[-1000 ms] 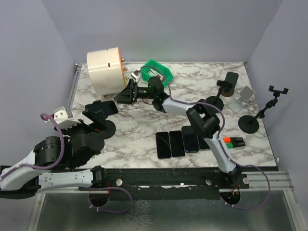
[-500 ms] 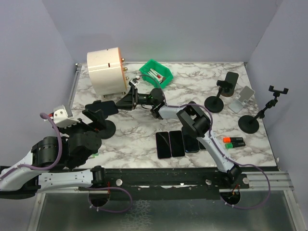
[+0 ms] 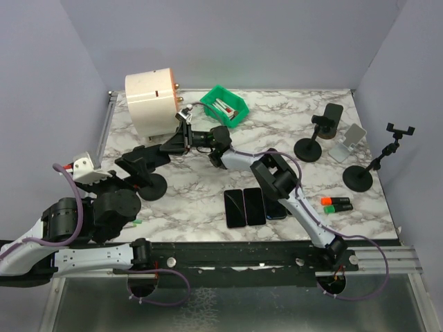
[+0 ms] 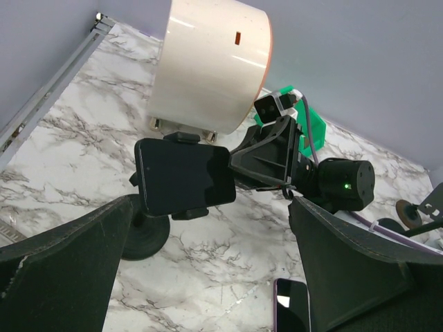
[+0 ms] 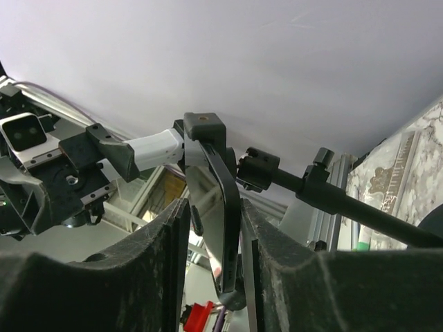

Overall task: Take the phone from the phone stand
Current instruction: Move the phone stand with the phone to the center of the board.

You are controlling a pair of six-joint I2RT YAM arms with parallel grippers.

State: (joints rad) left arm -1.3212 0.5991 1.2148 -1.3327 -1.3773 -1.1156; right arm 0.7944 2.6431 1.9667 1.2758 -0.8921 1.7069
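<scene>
Phone [image 4: 185, 176] dark, screen blank, held landscape in the clamp of the phone stand [image 3: 149, 187], just in front of the white drum [image 3: 152, 102]; stand's round base sits on the marble table [image 3: 201, 190] on the drum's near side. Right gripper [image 3: 167, 146] reaches in from the drum's right, its fingers [image 5: 277, 277] straddling the phone's end, one on each face. Whether they press the phone or stand just clear of it: cannot tell. Left gripper [image 4: 211, 207] further out in front of the drum, jaws spread wide, nothing between them, facing the phone. Green bin [image 3: 225, 107] just right of the drum. Four flat phones [image 3: 252, 206] well to the drum's front right.
</scene>
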